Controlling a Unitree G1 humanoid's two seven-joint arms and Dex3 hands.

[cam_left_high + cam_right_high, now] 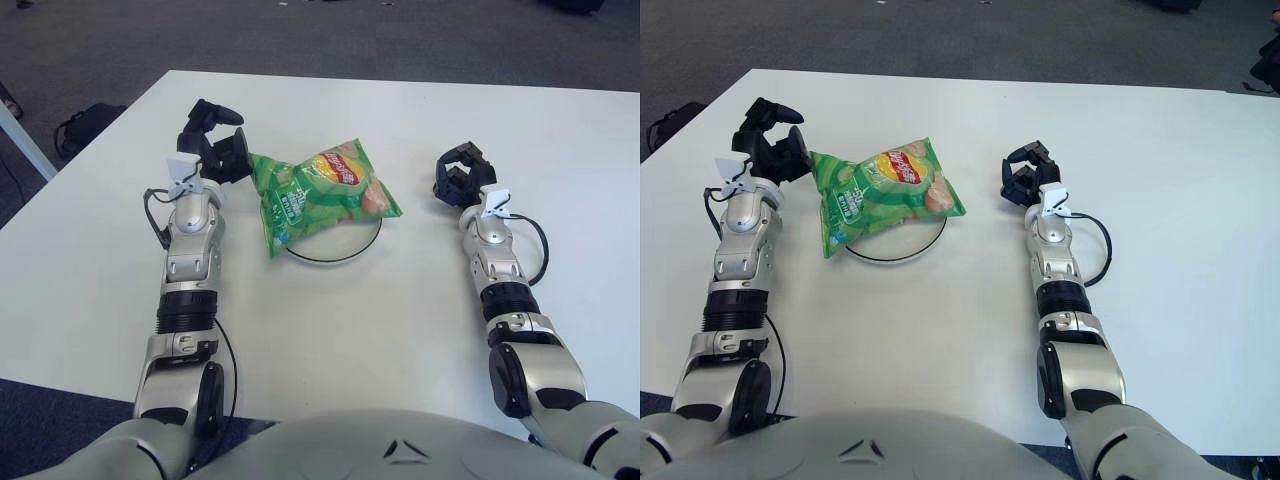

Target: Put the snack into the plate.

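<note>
A green bag of chips (325,190) lies tilted across a white plate with a black rim (332,261), covering most of it and overhanging on the left. My left hand (222,148) is just beside the bag's upper left corner. Its fingers are spread, one raised above the others, and nothing is clasped between them. My right hand (460,177) hovers to the right of the plate, a short gap away from the bag, with fingers curled and holding nothing.
The white table (400,320) stretches wide around the plate. Its left edge runs diagonally behind my left arm. A dark backpack (85,125) lies on the floor beyond that edge. Thin cables loop at both wrists.
</note>
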